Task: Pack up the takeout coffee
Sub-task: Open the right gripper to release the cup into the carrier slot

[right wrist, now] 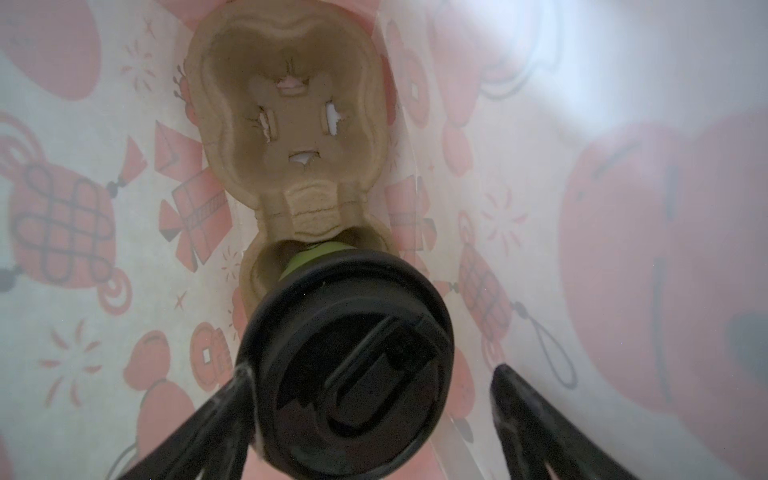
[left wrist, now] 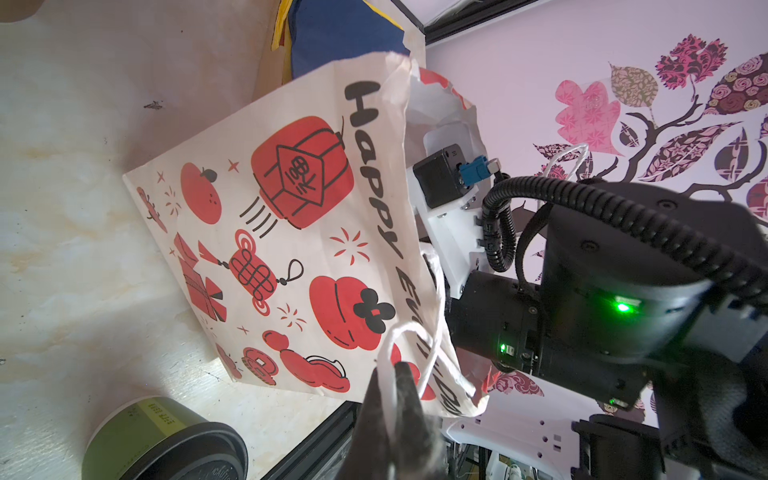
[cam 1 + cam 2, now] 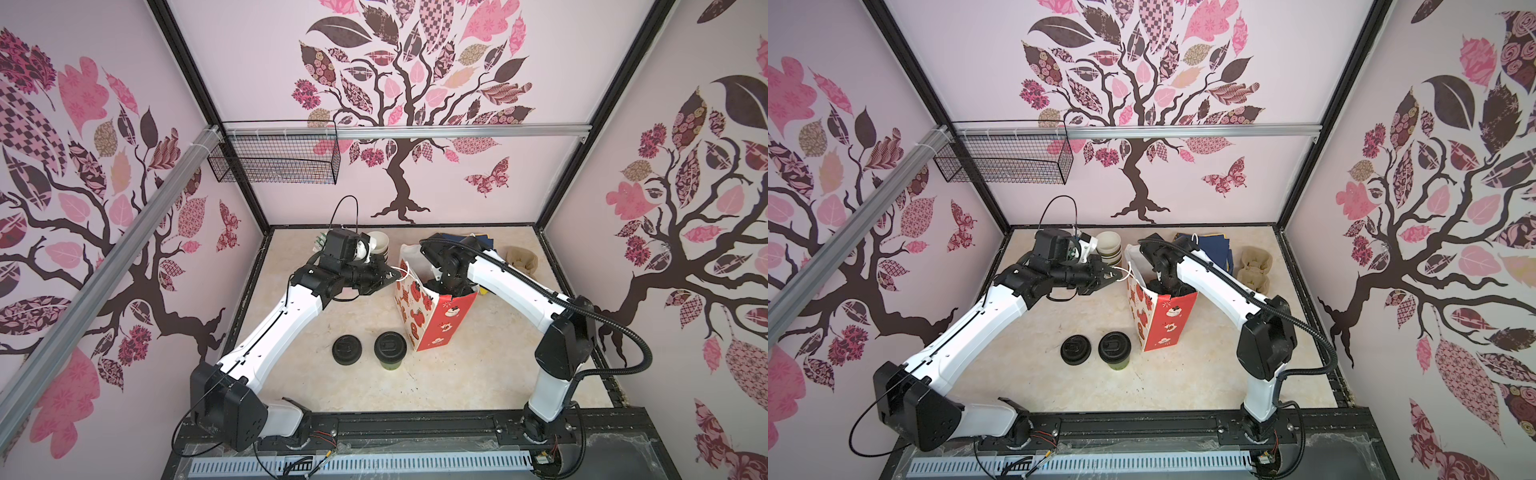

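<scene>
Paper bag point(image 3: 432, 320), printed red and white, stands near the middle of the bench point(image 3: 478, 374), and your right arm reaches down into its mouth. Inside, in the right wrist view, a brown pulp tray point(image 1: 291, 124) lies on the bag's floor. One green cup point(image 1: 316, 253) with a black lid sits in one pocket, and the other pocket is empty. Your right fingers point(image 1: 536, 415) are spread wide on either side of that lid and are not clamping it. One finger looks to sit right against the lid's edge. Your left fingers point(image 2: 405, 395) are pinched shut on the bag's white string handle point(image 2: 399, 330), holding the mouth open. The second cup point(image 3: 390, 347) waits on the bench in front of the bag, just beside a squat stack of bare lids point(image 3: 347, 350). The main risk, as I judge it, is in lifting out. A finger that drags on the lid's rim could tip the cup out of its pocket or pop the lid off. I cannot tell whether the cup is pressed fully home, so a light knock may be enough. The bag leans a little in both top views, so a harder pull on the handle could topple it. Slack in the handle could let the paper wall fold onto your wrist. When you reach for the next cup, the stack of lids beside it is easy to mistake for it.
</scene>
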